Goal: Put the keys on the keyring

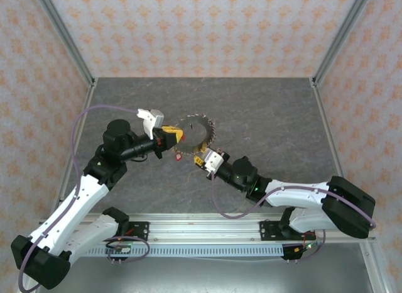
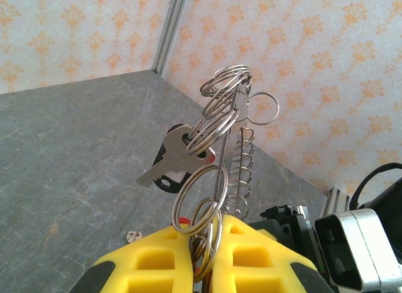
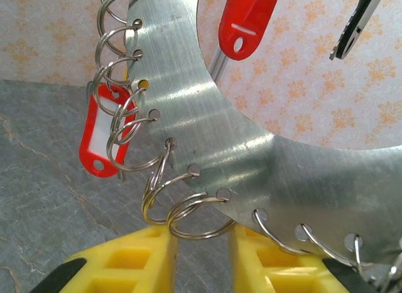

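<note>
Left claw (image 1: 168,137): clamped shut on the keyring (image 1: 200,122), which is held clear above the bench (image 1: 270,117), just ahead of the pads. The keyring is noted as a flat grey metal band, pierced along its outer rim, with a small split ring threaded through each hole.

From the left wrist, the band is seen edge-on, rising straight up out of the closed yellow fingers (image 2: 157,268). A silver key (image 2: 171,156) is hung from a split ring above the tips, off to their left.

Right claw (image 1: 202,158): placed just below the keyring's near rim, opposite the left claw. Its yellow pads (image 3: 125,261) are narrowly parted. One split ring (image 3: 201,221) is lodged in the gap at the tips. Whether the pads touch it cannot be told.

A red tag (image 3: 107,132) with a white label window is hung from the rim rings, up and left of the right claw. A second red tag (image 3: 246,22) is seen high above the claw, inside the band's opening. A dark key blade (image 3: 355,26) is seen up and to the right.
</note>
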`<move>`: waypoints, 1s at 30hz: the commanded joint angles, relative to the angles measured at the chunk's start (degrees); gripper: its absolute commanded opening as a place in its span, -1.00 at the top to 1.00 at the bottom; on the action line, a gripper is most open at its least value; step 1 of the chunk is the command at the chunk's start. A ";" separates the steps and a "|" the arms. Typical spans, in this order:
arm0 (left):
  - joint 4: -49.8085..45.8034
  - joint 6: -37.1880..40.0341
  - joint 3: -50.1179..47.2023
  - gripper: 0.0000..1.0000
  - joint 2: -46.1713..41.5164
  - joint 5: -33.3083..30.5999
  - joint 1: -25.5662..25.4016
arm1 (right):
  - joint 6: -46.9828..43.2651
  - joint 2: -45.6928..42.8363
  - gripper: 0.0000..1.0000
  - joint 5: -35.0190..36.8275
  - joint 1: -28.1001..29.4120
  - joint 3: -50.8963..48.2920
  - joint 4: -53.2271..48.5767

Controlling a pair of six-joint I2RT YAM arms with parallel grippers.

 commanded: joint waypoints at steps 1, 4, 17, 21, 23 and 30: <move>1.80 -0.14 1.32 1.00 -1.09 -0.42 -0.73 | 0.87 -0.12 0.49 -1.48 0.39 -0.25 3.29; 1.62 -0.13 1.43 1.00 -1.17 -0.55 -0.73 | 0.62 -0.71 0.48 -0.81 0.39 -0.38 3.12; 1.80 -0.31 1.32 1.00 -1.26 -0.77 -0.88 | -0.11 -2.82 0.54 1.23 0.39 -1.25 2.11; 1.83 -0.40 1.41 1.00 -1.26 -0.73 -0.94 | -0.20 -0.52 0.59 0.65 0.38 -0.18 4.39; 1.70 -0.40 1.44 1.00 -1.26 -0.63 -0.98 | -0.11 0.60 0.68 0.70 0.36 0.09 5.83; 1.53 -0.31 1.23 1.00 -1.70 -1.11 -1.03 | -0.46 0.90 0.75 2.14 0.39 -0.16 6.99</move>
